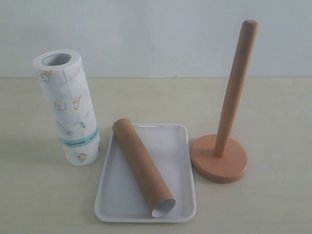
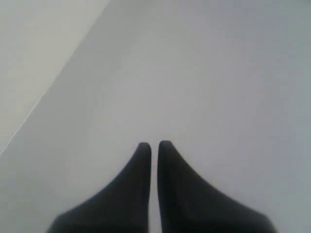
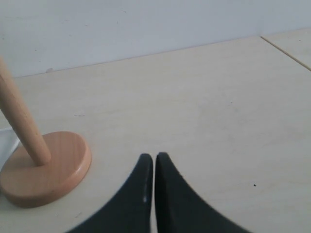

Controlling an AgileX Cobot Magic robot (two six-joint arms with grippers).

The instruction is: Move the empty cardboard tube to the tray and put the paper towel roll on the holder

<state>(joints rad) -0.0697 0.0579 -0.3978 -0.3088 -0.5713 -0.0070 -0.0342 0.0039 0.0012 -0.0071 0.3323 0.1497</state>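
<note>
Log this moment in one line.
cardboard tube: lying in tray; paper towel roll: upright beside tray; holder: bare; left gripper: shut, empty; right gripper: shut, empty

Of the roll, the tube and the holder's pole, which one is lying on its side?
The brown cardboard tube: it lies diagonally in the white tray, while the paper towel roll and the holder stand upright beside it.

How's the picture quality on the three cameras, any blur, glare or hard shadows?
Exterior view: soft, even light, sharp focus, only a faint shadow beside the paper towel roll. Left wrist view: the left claw is blurred against a featureless grey surface. Right wrist view: the holder is fairly sharp, the right claw soft-edged.
</note>
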